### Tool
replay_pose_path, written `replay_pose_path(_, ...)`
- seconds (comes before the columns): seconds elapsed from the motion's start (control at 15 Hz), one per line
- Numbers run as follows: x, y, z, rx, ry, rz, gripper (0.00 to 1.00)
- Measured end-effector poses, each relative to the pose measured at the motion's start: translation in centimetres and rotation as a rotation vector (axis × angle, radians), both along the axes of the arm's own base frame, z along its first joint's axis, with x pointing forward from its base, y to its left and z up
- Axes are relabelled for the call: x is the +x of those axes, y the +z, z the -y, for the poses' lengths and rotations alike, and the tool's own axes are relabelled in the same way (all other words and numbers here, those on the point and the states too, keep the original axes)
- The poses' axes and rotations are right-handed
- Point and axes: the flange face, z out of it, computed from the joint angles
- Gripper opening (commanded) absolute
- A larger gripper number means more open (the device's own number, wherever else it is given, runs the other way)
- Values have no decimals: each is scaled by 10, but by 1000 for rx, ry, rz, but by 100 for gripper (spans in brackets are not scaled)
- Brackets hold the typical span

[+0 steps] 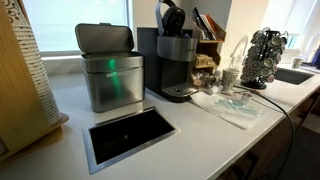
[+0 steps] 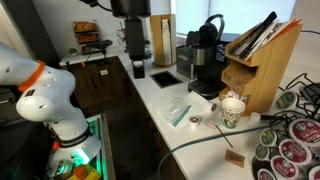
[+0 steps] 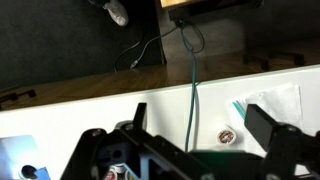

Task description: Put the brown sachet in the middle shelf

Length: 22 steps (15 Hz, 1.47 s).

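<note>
A small brown sachet (image 2: pixel 235 157) lies flat on the white counter near the front edge, next to the pod carousel (image 2: pixel 290 145). The brown wooden rack stands beside the coffee machine (image 1: pixel 178 62) in both exterior views (image 1: pixel 208 50) (image 2: pixel 255 72); its middle tier (image 1: pixel 207 62) holds some small items. My gripper (image 2: pixel 137 68) hangs high over the part of the counter near the sachet and the rack. In the wrist view its fingers (image 3: pixel 200 125) are wide apart with nothing between them. The sachet does not show in the wrist view.
A metal bin (image 1: pixel 110 70) and a rectangular counter recess (image 1: pixel 128 135) sit beside the coffee machine. A clear plastic bag (image 2: pixel 180 112), a paper cup (image 2: pixel 232 110), a loose pod (image 3: pixel 226 136) and a green cable (image 3: pixel 193 90) lie on the counter. A sink (image 1: pixel 292 74) is beyond the carousel.
</note>
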Motion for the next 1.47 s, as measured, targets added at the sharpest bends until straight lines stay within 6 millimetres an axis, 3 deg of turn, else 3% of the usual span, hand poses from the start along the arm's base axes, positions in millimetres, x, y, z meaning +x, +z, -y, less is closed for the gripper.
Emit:
replay_pose_path(0.33,84,-56,21,108,246,2,100)
replay_pose_path(0.6,125,-92,37,171,359,-85,100)
replay_pose_path(0.8,137,-98,45,175,357,-120,100)
replay_pose_path(1.2,143,-99,46,154,367,-108,100)
replay_pose_path(1.47,157,-144,53,84,445,-59,100)
